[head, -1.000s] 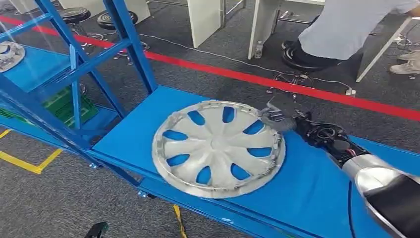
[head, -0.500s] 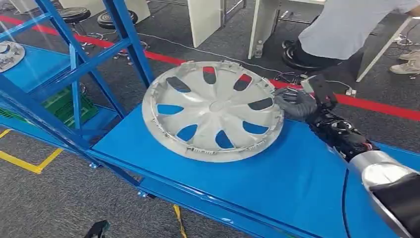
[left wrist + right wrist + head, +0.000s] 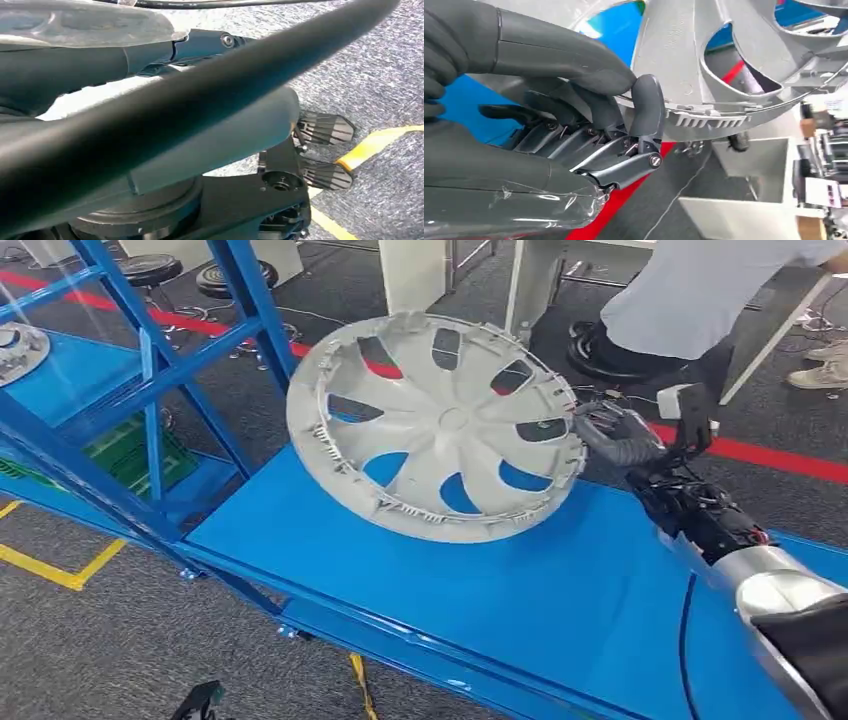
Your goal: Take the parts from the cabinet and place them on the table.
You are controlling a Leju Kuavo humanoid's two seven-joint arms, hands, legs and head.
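A: Where was the wheel cover (image 3: pixel 437 426) seen?

B: Tilted up on edge, lifted off the blue shelf (image 3: pixel 560 590) of the cabinet, held at its rim by the right hand (image 3: pixel 618 435). Fingers (image 3: pixel 646 105) were closed on the rim, thumb over one face.

A: Left hand?

B: It was seen to be empty from the left wrist view.

A: How should the lift be done?

B: Judged: the rim pinch should be kept firm, since the cover hung far out to one side and could swing or slip; the blue frame post (image 3: pixel 262 325) near it should be cleared.

A: Any view differences?

B: The rim clips under the fingers were shown by the right wrist view; the whole cover and shelf were shown from the head.
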